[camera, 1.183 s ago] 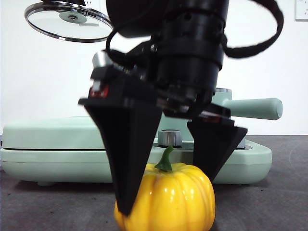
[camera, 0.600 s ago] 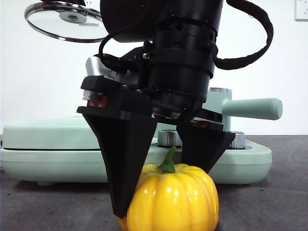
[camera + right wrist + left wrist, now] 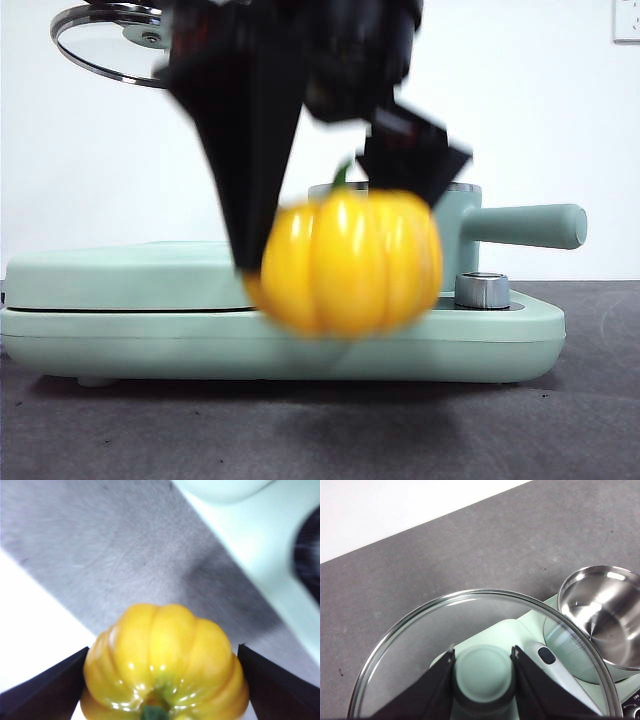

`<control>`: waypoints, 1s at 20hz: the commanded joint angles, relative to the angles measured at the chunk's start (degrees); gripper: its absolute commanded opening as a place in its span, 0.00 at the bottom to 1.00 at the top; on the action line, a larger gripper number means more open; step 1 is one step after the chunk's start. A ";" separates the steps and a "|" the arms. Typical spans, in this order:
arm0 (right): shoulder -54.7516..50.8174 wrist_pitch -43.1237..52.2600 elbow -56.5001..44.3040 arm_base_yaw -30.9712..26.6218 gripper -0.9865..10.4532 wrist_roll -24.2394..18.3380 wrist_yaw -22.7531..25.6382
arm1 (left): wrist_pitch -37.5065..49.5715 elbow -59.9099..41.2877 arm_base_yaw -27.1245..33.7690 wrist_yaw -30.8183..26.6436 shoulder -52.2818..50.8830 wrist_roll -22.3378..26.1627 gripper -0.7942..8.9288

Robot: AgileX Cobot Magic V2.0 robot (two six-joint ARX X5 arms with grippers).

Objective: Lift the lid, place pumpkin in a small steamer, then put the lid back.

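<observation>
The right pincer (image 3: 340, 190) is pinching the pumpkin (image 3: 345, 262) above the gray table (image 3: 520, 420) — the left pincer (image 3: 482, 667) is gripping the lid (image 3: 420, 635) near a white wall (image 3: 560, 120).

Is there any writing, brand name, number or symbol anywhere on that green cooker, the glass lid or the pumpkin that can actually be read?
No text can be read in these pictures.
Cooker base: small light marks by a dial at the left wrist view's corner, too small to read.
Lid, pumpkin, small steamer: no writing visible.

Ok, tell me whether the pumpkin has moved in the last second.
Yes. The pumpkin has risen off the table, now level with the small steamer, in the right pincer.
</observation>
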 commanded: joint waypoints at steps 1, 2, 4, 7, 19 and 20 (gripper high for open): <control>1.03 -5.40 7.06 -0.59 0.43 -1.60 1.42 | 1.33 1.38 -0.17 0.22 -0.42 -0.22 0.13; 1.03 -7.02 10.01 -1.51 0.43 -2.27 2.27 | 1.33 1.38 -0.17 0.22 -0.42 -0.24 0.13; 1.03 -7.63 14.53 -3.50 0.43 -2.95 4.61 | 1.36 1.38 -0.17 0.22 -0.42 -0.22 0.13; 1.03 -7.41 19.45 -7.10 0.43 -5.01 7.34 | 1.36 1.38 -0.17 0.22 -0.39 -0.22 0.13; 1.77 1.03 21.90 -20.65 0.44 -7.34 5.51 | 1.29 1.38 0.31 0.22 -0.39 -0.46 0.13; 1.92 1.90 21.90 -21.79 0.44 -7.39 5.16 | 1.31 1.38 0.31 0.22 -0.39 -0.46 0.13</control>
